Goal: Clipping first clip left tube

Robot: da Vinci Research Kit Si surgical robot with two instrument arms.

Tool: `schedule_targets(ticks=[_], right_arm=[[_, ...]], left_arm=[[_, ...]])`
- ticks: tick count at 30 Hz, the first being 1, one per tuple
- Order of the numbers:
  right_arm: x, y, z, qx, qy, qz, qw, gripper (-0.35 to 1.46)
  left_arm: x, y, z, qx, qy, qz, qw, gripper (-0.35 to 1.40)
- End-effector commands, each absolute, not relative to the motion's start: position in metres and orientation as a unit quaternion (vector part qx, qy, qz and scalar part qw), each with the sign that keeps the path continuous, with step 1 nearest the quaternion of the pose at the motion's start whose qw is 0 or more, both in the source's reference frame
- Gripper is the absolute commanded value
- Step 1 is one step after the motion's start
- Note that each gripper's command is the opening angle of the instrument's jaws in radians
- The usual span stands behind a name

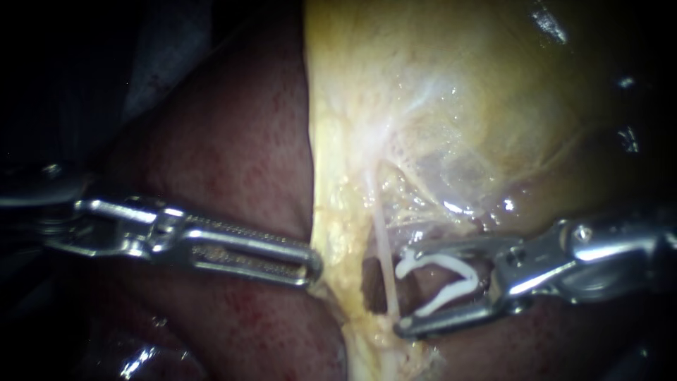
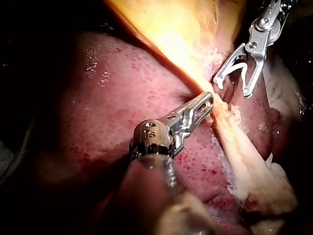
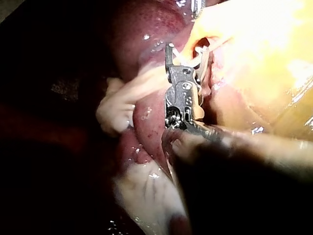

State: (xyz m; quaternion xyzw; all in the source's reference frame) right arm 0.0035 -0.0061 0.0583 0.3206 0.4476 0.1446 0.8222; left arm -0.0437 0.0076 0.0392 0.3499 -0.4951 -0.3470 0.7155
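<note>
A thin pale tube (image 1: 383, 243) runs down from the yellow gallbladder (image 1: 437, 92) across a dark window in the tissue. My right instrument (image 1: 404, 289) comes in from the right. Its jaws stand open, with a white V-shaped clip (image 1: 444, 282) carried between them. The tube lies just at the jaw tips, at the mouth of the gap. My left instrument (image 1: 310, 264) reaches in from the left, jaws shut on the gallbladder's pale edge. In the left wrist view my left instrument (image 2: 205, 103) grips that edge, with my right instrument (image 2: 232, 87) and the clip (image 2: 239, 66) ahead of it.
Dark red liver (image 1: 233, 155) fills the space under and behind my left instrument. In the right wrist view my right instrument (image 3: 187, 51) points at the yellow gallbladder (image 3: 264, 54), with a pale fold of tissue (image 3: 117, 107) beside its shaft.
</note>
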Motion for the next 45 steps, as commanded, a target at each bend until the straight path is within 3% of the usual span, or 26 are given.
schedule_targets(ticks=[1, 27, 45], right_arm=[[0.0037, -0.0064, 0.0586, 0.323, 0.446, 0.145, 0.822, 0.57], [0.0078, -0.0088, 0.0621, 0.340, 0.438, 0.134, 0.822, 0.56], [0.0105, -0.0095, 0.0624, 0.352, 0.431, 0.134, 0.820, 0.46]], left_arm=[[-0.0437, 0.0076, 0.0392, 0.350, -0.495, -0.347, 0.715, -0.35], [-0.0437, 0.0075, 0.0384, 0.351, -0.496, -0.347, 0.714, -0.35], [-0.0439, 0.0075, 0.0384, 0.351, -0.496, -0.348, 0.714, -0.35]])
